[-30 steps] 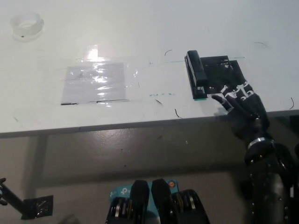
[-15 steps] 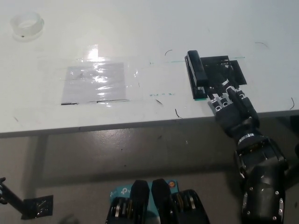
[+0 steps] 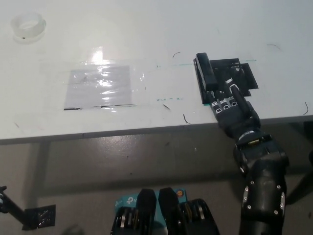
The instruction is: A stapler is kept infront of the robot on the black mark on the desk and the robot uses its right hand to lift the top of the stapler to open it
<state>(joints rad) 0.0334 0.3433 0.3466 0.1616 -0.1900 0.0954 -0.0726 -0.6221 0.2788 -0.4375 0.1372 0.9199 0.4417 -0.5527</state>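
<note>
Tape roll (image 3: 28, 25) far left on white table (image 3: 146, 39), clear film patch (image 3: 100, 87) mid-left. Stapler (image 3: 206, 77): black, long, lying flat w/ top down, on left edge of black mark (image 3: 234, 76), right of centre. Right hand (image 3: 234, 107) at stapler's near end, fingers (image 3: 226, 89) extended over mark beside stapler body; contact unclear, can't tell grip state. Left hand not in view.

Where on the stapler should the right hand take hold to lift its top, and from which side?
Probably the top arm's near end, approached from the desk's front edge. The stapler lies lengthwise away from the robot on the black mark, and the right hand already sits at that near end. Which end is hinged cannot be told, so this is a guess. The left hand is out of view.
</note>
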